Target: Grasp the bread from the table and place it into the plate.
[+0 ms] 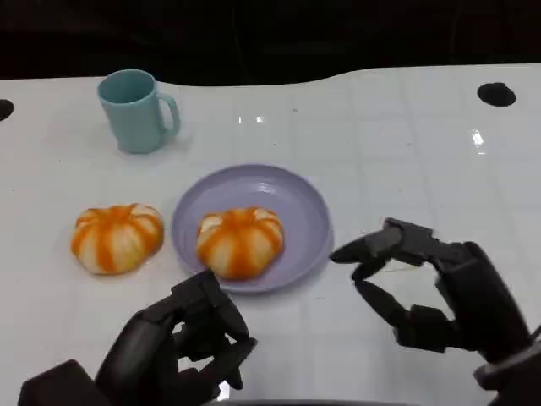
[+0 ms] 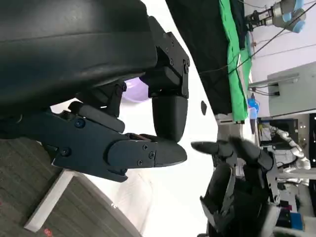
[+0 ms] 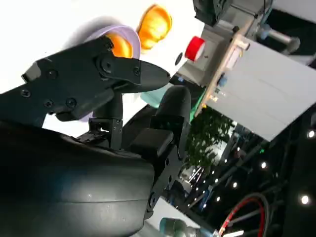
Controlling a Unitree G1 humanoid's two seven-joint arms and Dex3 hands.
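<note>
So there are two bread rolls, both round, orange with pale stripes, kinda pumpkin shaped. One roll (image 1: 240, 242) sits inside the plate (image 1: 300, 207), toward its near-left part, touching nothing else as far as I can tell. The other roll (image 1: 117, 238) is on the white worktop (image 1: 380, 144) just beside the plate's left edge, with a small gap between them.

Nothing really stands between that loose roll and the plate. A teal mug (image 1: 135, 110) stands upright farther back on the left, handle pointing right, well apart from both rolls. There's a dark round spot (image 1: 496, 94) on the worktop at the far right.

The plate is lilac, round and shallow, and holds just the one roll. In the right wrist view you can see the plate rim (image 3: 129, 35) with that roll (image 3: 120, 46) peeking out behind a finger, and the second roll (image 3: 154, 24) beyond it.

The left hand (image 1: 182, 347) hangs low near the front edge, just in front of the plate, fingers curled inward and holding nothing. The right hand (image 1: 423, 288) is off to the plate's right, fingers spread apart and pointing toward the plate, also holding nothing and not touching it. The left wrist view shows the right hand (image 2: 237, 182) too, fingers apart.
</note>
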